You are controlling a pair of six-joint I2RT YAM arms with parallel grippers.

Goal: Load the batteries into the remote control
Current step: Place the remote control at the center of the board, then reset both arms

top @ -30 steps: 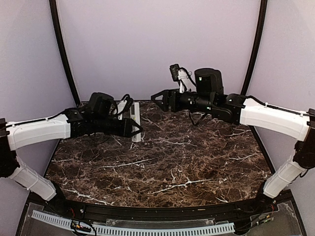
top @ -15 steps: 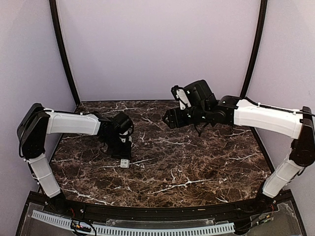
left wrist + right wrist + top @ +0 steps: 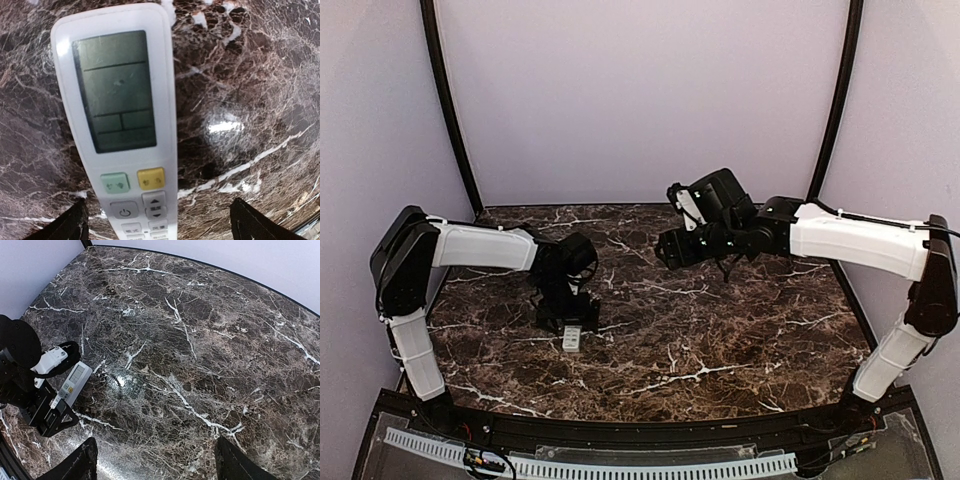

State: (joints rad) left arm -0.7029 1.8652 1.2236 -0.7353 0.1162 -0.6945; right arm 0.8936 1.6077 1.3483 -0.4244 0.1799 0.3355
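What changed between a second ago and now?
The left gripper brought the remote control down from the air at the back, laid it display-up on the table nearer the front, then opened and let go. The right gripper drifted slightly lower. It stayed open and empty.

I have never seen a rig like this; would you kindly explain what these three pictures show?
Two white-and-black robot arms are bolted at the near edge of a dark marble-patterned table. The wide picture comes from a fixed camera above and behind them. The other two come from a camera on each wrist, its own black fingertips at the bottom corners. On the table lies a slim white plastic remote control, face up, display showing. The left gripper hangs open over it, a finger on either side, not gripping it. The right gripper is open in the air, holding nothing. No batteries are in view.
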